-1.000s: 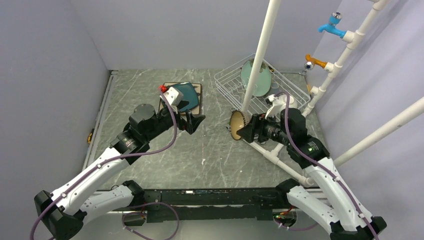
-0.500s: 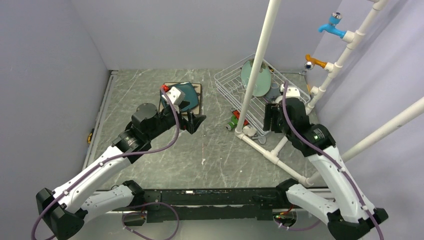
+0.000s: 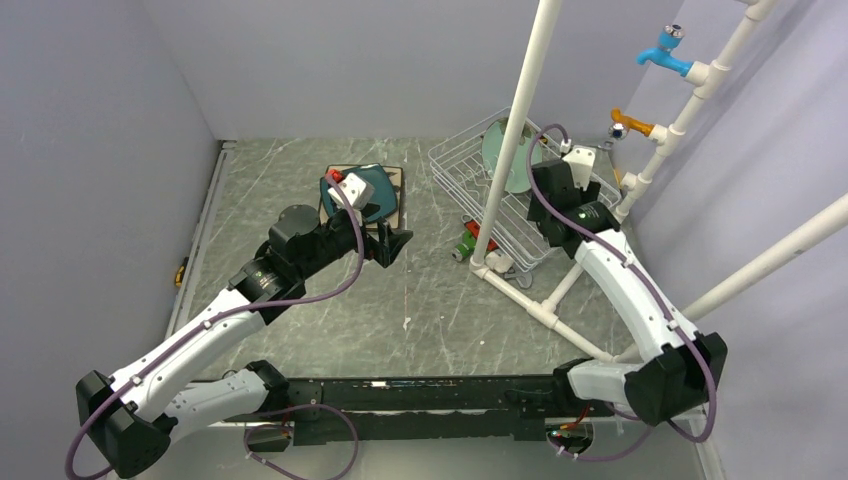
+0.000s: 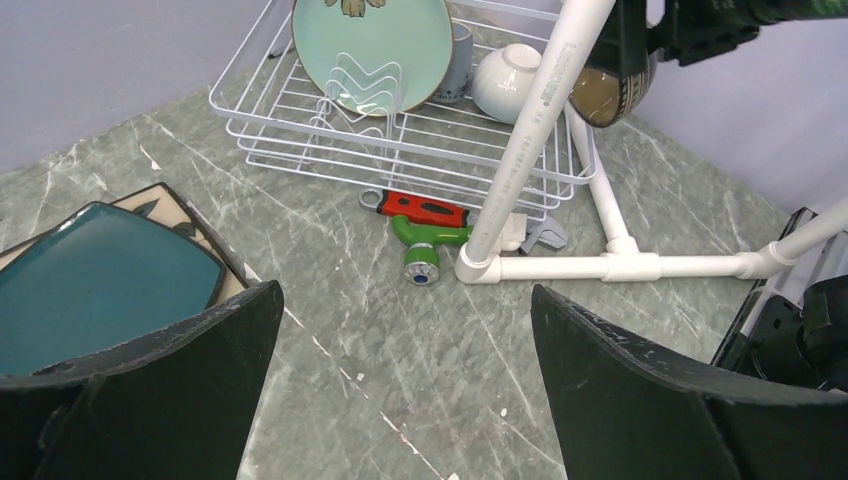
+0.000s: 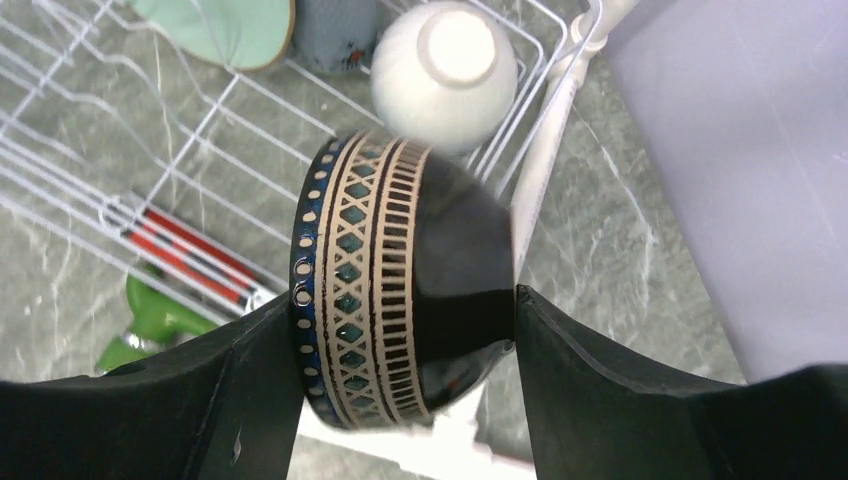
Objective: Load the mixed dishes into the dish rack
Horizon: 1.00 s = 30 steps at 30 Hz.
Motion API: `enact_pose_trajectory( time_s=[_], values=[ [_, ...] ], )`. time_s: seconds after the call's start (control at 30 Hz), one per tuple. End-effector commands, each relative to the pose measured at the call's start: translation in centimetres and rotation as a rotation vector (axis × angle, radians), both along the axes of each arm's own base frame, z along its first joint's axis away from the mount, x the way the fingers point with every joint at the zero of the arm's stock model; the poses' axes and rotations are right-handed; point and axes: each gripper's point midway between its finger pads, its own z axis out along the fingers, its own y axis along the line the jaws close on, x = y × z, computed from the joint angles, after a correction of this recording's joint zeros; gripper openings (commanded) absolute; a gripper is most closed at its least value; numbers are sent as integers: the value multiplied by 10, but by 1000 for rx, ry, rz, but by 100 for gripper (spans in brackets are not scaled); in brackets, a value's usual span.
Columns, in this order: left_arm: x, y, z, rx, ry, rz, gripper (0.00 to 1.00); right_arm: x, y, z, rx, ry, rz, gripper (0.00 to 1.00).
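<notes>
My right gripper (image 5: pixel 402 305) is shut on the brown glazed bowl (image 5: pixel 400 270), which it holds on its side above the right end of the dish rack (image 4: pixel 400 140). In the rack stand the mint-green plate (image 4: pixel 372 50), the grey mug (image 4: pixel 458 65) and the upturned white bowl (image 5: pixel 445 75). In the top view my right gripper (image 3: pixel 548 200) hides the brown bowl. My left gripper (image 4: pixel 405 300) is open and empty over the table. The teal square plate (image 3: pixel 365 190) lies on the cream flowered plate (image 3: pixel 396 200) just behind it.
A white pipe frame (image 3: pixel 515 130) rises in front of the rack, with its base tubes (image 4: pixel 640 265) on the table. Small red and green items (image 4: pixel 425 225) lie beside the pipe foot. Grey walls enclose the table.
My right arm has carried the brown bowl from above the table in front of the rack back over the rack's right end. My left arm has barely moved.
</notes>
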Motion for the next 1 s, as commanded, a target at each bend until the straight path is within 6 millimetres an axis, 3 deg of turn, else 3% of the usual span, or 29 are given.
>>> enact_pose_trajectory(
  time_s=[0.0, 0.27, 0.37, 0.47, 0.57, 0.67, 0.77, 0.9, 0.97],
  values=[
    [0, 1, 22, -30, -57, 5, 99, 44, -7, 28, 28, -188, -24, 0],
    [-3, 4, 29, -43, -70, 9, 99, 90, -19, -12, 100, -209, 64, 0],
    [-6, 3, 31, -52, -69, -6, 99, 102, -21, -35, 152, -99, 39, 0],
    [-4, 2, 29, -51, -67, -4, 99, 106, -22, -35, 193, -99, -15, 0],
    [-3, 2, 29, -44, -67, 1, 99, 114, -8, -37, 231, -62, 79, 0],
    [-3, 2, 28, -45, -64, -5, 99, 120, 1, -49, 259, 16, 149, 32],
    [-2, 1, 26, -40, -58, -7, 99, 123, 2, -56, 305, 44, 179, 47],
    [0, -2, 26, -39, -53, -11, 99, 131, 25, -61, 321, 55, 427, 76],
    [0, -2, 24, -37, -46, -15, 99, 139, 20, -65, 322, 54, 462, 88]
  ],
)
